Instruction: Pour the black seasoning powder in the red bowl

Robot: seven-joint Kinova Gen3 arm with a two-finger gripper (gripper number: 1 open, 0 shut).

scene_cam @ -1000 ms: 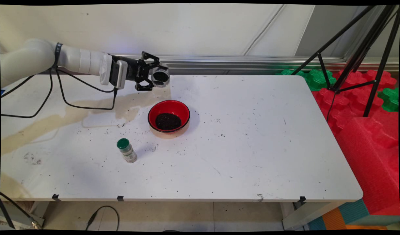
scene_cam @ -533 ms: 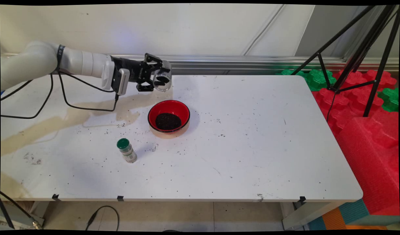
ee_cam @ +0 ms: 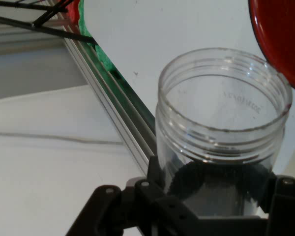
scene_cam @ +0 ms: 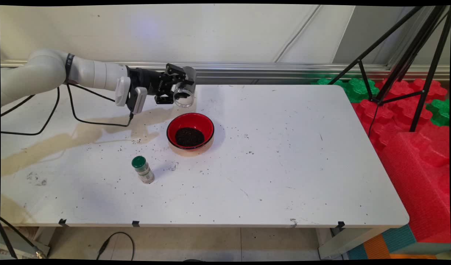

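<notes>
The black two-finger gripper (scene_cam: 175, 88) is closed on a clear plastic jar (scene_cam: 183, 92) with a threaded neck, held tipped on its side in the air above the far part of the white table (scene_cam: 284, 154), its open mouth facing toward the camera and slightly down. In the hand view the jar (ee_cam: 221, 132) is nearly see-through, with faint lettering on its side wall that cannot be read and dark residue low down by the fingers. Just below and in front of it stands a red bowl (scene_cam: 190, 130) with a black rim, holding a heap of dark grains (scene_cam: 189, 136). Nearer the front, left of the bowl, a small spice bottle (scene_cam: 143, 169) with a green cap stands upright; its label is too small to read. Dark specks are scattered over the tabletop.
</notes>
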